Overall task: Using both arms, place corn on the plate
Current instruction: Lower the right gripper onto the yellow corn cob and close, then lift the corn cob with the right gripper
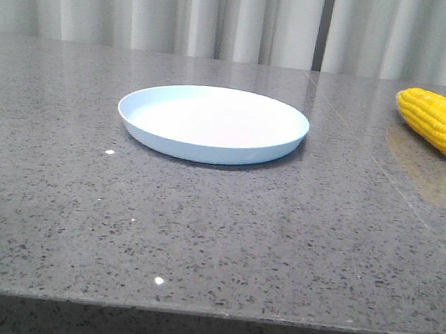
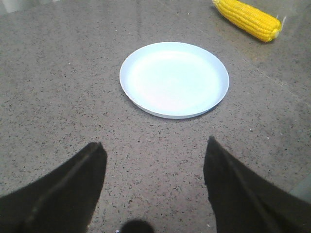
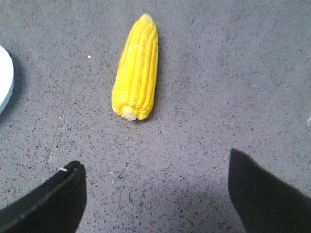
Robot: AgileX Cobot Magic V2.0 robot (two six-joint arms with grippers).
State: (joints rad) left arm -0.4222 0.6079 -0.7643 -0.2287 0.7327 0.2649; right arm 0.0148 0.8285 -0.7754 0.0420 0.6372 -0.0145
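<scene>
The yellow corn (image 1: 442, 122) lies on the grey stone table at the far right, its pale stub end toward the front. The pale blue-white plate (image 1: 212, 122) sits empty in the middle of the table. Neither arm shows in the front view. In the left wrist view my left gripper (image 2: 154, 145) is open and empty above bare table, with the plate (image 2: 174, 78) ahead of it and the corn (image 2: 248, 18) beyond to the side. In the right wrist view my right gripper (image 3: 154, 162) is open and empty, with the corn (image 3: 136, 69) a short way ahead, stub end toward the fingers.
White curtains hang behind the table. The table's front edge (image 1: 205, 315) runs across the bottom of the front view. A seam in the stone (image 1: 386, 167) runs between plate and corn. The plate's rim (image 3: 6, 77) shows at the edge of the right wrist view.
</scene>
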